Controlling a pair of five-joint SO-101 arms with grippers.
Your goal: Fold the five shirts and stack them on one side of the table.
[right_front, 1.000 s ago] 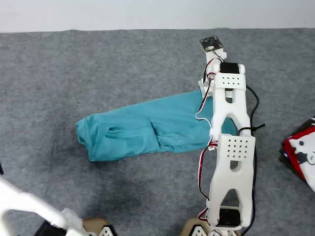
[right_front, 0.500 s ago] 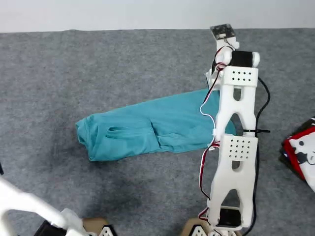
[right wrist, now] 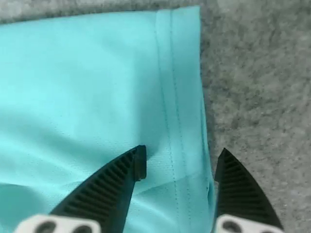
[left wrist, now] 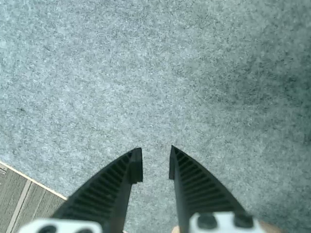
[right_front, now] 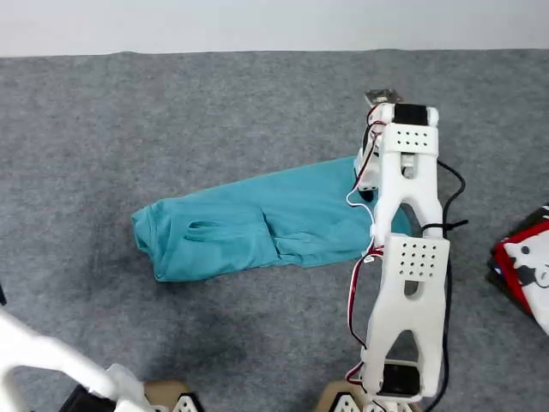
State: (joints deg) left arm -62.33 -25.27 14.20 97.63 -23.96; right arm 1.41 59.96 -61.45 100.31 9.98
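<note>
Back came the right arm [right_front: 403, 257], its wrist drawn nearer from the far reach it had half a second ago, settling over the right end of the teal shirt [right_front: 249, 227]. That shirt had not stirred: it lay across the middle of the grey bench [right_front: 171, 112] as a long folded band, one end to the left and the hemmed end to the right, under the arm.

From the wrist, the right tool [right wrist: 182, 160] stood fairly wide, straddling the stitched hem of the shirt [right wrist: 97, 73]. One fingertip [right wrist: 138, 165] was over the cloth and the other [right wrist: 226, 162] was at the cloth's edge, by the grey cover. Whether the tips pressed on the fabric was hard to say; they looked just above it or barely touching.

Down at the near left corner the left arm [right_front: 51, 360] sat well apart from the shirt. Its left tool [left wrist: 155, 162] showed a narrow gap between the fingertips, over bare grey cover, with a wood-grain strip [left wrist: 14, 208] past the cover's edge.

At the right edge lay a red, white and black garment [right_front: 525, 270], apart from the teal one.
</note>
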